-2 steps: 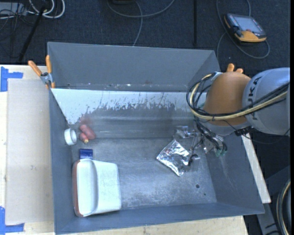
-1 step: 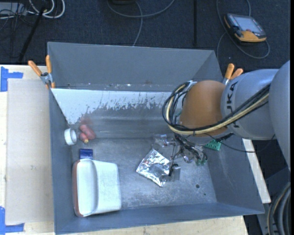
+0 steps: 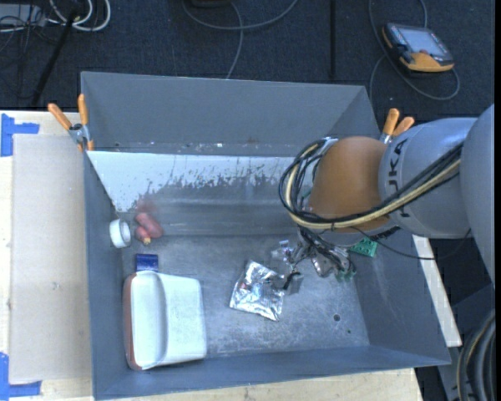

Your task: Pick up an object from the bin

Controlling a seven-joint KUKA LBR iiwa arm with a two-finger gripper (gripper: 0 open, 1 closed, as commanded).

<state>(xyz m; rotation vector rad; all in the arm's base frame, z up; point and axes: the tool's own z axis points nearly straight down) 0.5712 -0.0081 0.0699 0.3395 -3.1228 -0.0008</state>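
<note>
While the arm hangs in over the bin's (image 3: 225, 115) right edge, the gripper (image 3: 294, 267) is down low near the middle of the floor, right at the upper right corner of a crumpled silver foil packet (image 3: 255, 292). It looks like it's touching that corner, or is just about on it. I honestly can't tell whether the gripper is open or closed, because that whole end is a dark tangle of metal bits against shiny foil. I also can't make out whether the packet is actually gripped.

The packet is flat-ish, wrinkled and very reflective, with some dark and reddish print on it that's way too small to read. It lies a bit right of centre, closer to the bin's front edge than the back wall.

The wrist has a smooth, rounded orange cover (image 3: 346, 182) with a bundle of black and yellow cables (image 3: 294, 192) looped around it. The grey shell next to it has dark lettering, but it's cut off and I can't read it properly.

Over in the front left corner there's a white plastic bottle (image 3: 169, 320) lying on its side, boxy with rounded edges, and its blue cap (image 3: 146, 262) points toward the back. Along the left edge, further back, there's a small white cylinder (image 3: 119, 233) with a pinkish-red lump (image 3: 147, 227) just beside it. The bin itself is dull grey metal, scuffed and speckled along the back wall.
</note>
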